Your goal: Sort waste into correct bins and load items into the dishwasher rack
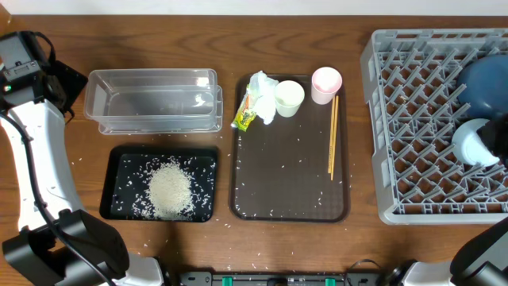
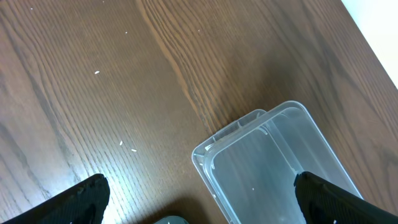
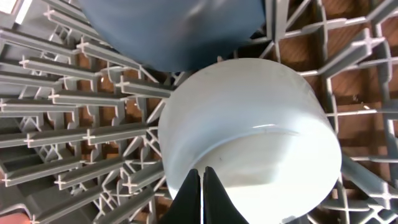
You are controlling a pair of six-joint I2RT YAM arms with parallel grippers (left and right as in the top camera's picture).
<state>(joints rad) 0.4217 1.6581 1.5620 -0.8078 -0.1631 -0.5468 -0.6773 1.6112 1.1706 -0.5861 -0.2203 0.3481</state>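
My right pincer (image 3: 203, 180) is clenched, its tips pressed together across the rim of the light-blue bowl (image 3: 249, 124). I cannot tell whether the thin wall is nipped between them. The bowl lies over the pegs by the right edge of the dishwasher rack (image 1: 397, 48), just beside the deep-blue bowl (image 1: 482, 79), which stands toward the rack's far right corner. To the left of both, open lattice runs out to the rack's left wall.

The rack fills the right end of the bench (image 1: 159, 40). Only a narrow strip of wood lies between its left wall and the serving tray (image 1: 290, 175). Along that tray's far edge sit the tissue (image 1: 262, 83), the wrapper (image 1: 245, 117), the white cup (image 1: 288, 98) and the pink cup (image 1: 326, 83). The chopsticks (image 1: 333, 135) lie along its right side, and the middle of the tray is open.

My left pincer (image 2: 200, 183) is released, jaws wide, and hangs over the bench's far left corner. One corner of the clear tub (image 1: 151, 99) lies under the gap between its fingers. The tub sits near the bench's far edge. The black tray (image 1: 119, 159) lies just nearer than the tub, with a slim gap between them, and holds the heap of rice (image 1: 171, 189). Left of the tub there is broad bare wood with a few stray grains.
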